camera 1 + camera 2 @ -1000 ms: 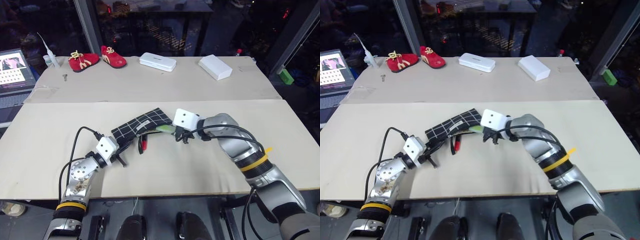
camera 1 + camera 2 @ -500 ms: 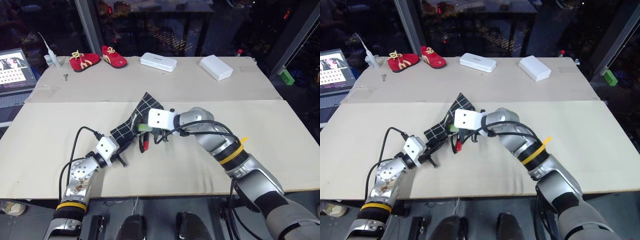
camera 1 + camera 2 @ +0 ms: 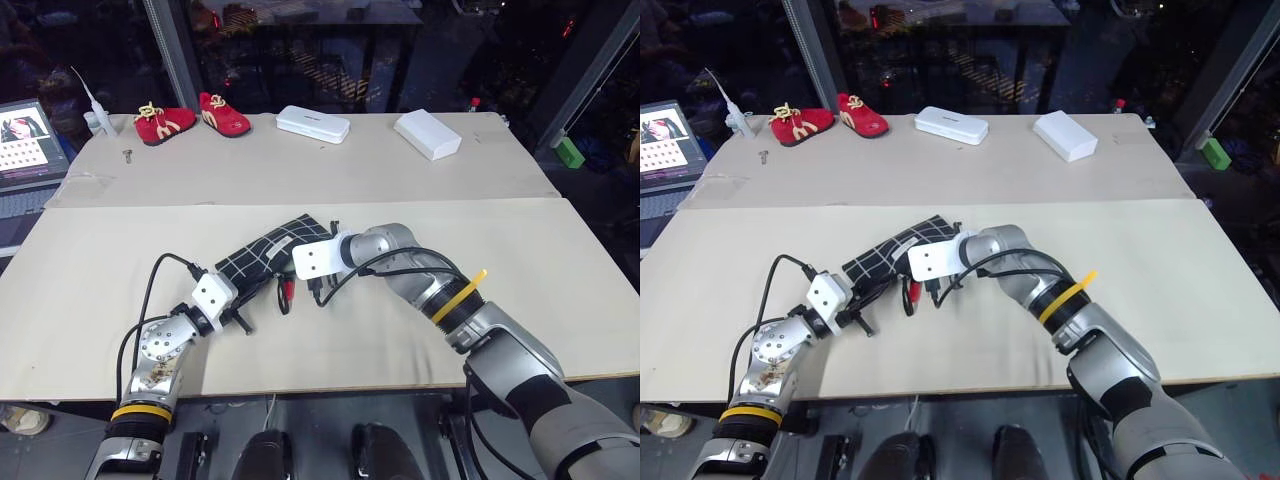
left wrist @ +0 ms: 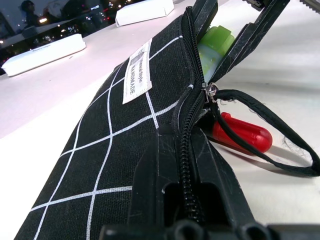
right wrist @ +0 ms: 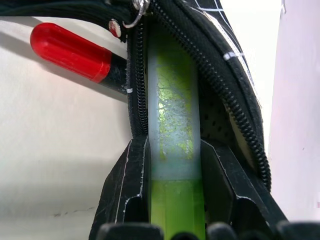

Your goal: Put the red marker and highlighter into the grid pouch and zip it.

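The highlighter (image 5: 175,150) is gripped by the right claw (image 5: 172,200) with its long axis laid straight along the open zipper mouth of the grid pouch (image 3: 262,254), its front part already between the zipper rows. The pouch's near corner is pinched by the clenched left claw (image 3: 243,308). The red marker (image 5: 75,52) lies on the worktop (image 3: 400,180) just beside the opening (still outside), nearer the right claw.

A robot test lab at night. A plain beige worktable (image 3: 560,300) holds sample props, beside an open laptop (image 3: 28,140). Dark glass walls (image 3: 110,50) stand behind
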Available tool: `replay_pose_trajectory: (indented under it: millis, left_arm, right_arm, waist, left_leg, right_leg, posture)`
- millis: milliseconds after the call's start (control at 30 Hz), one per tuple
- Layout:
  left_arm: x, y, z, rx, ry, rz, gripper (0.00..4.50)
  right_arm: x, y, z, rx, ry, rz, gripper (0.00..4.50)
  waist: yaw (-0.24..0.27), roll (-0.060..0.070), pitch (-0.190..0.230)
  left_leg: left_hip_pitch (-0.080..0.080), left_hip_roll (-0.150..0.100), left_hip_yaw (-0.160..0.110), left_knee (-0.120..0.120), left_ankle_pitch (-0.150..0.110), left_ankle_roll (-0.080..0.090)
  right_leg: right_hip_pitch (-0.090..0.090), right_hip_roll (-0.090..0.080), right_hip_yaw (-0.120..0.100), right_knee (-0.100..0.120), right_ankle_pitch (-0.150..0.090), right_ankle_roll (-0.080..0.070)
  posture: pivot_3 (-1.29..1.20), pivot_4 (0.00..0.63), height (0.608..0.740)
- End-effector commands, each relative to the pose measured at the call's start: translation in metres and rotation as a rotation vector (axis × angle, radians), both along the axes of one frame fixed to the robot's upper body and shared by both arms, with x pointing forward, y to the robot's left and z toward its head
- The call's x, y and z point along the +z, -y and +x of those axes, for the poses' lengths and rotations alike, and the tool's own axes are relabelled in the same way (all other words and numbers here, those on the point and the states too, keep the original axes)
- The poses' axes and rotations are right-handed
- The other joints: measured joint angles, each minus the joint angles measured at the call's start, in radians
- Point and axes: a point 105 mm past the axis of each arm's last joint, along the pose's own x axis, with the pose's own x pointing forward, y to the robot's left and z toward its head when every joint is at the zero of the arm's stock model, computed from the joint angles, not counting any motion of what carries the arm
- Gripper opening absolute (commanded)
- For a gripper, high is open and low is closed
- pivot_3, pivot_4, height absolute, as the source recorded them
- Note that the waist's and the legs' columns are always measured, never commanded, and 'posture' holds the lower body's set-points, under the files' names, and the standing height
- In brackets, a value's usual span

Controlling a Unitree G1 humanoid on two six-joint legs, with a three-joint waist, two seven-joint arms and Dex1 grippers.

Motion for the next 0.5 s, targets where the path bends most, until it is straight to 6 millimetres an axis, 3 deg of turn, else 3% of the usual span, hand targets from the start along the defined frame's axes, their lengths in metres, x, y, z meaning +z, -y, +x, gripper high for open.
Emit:
replay_pose_trajectory:
  millis: [33, 267, 333, 500]
  left_arm:
    - [0.019, 0.004, 0.0, -0.025, 0.065, -0.005, 0.0]
    - [0.02, 0.005, 0.001, -0.031, 0.069, -0.004, 0.0]
    - [0.02, 0.005, 0.001, -0.032, 0.069, -0.004, 0.0]
    - [0.02, 0.005, 0.0, -0.029, 0.069, -0.009, 0.0]
  right_arm:
    - [0.016, -0.022, -0.014, 0.153, 0.054, 0.051, 1.03]
    - [0.021, -0.038, -0.019, 0.228, 0.06, 0.104, 1.03]
    - [0.024, -0.038, -0.017, 0.219, 0.051, 0.129, 2.03]
    - [0.03, -0.034, -0.01, 0.188, 0.049, 0.168, 3.61]
  waist:
    - [0.0, 0.0, 0.0]
    - [0.0, 0.0, 0.0]
    - [-0.003, 0.0, 0.0]
    - [-0.004, 0.0, 0.0]
  left_leg:
    - [0.0, 0.0, 0.0, 0.0, 0.0, 0.0]
    - [0.0, 0.0, 0.0, 0.0, 0.0, 0.0]
    - [0.0, 0.0, 0.0, 0.0, 0.0, 0.0]
    - [0.0, 0.001, 0.0, 0.0, 0.0, 0.0]
  right_leg:
    - [0.0, 0.0, 0.0, 0.0, 0.0, 0.0]
    - [0.0, 0.0, 0.0, 0.0, 0.0, 0.0]
    - [0.0, 0.0, 0.0, 0.0, 0.0, 0.0]
    - [0.0, 0.001, 0.0, 0.002, 0.0, 0.0]
  posture:
    - [0.0, 0.15, 0.74]
    - [0.0, 0.15, 0.74]
    - [0.0, 0.15, 0.74]
    - [0.0, 0.15, 0.74]
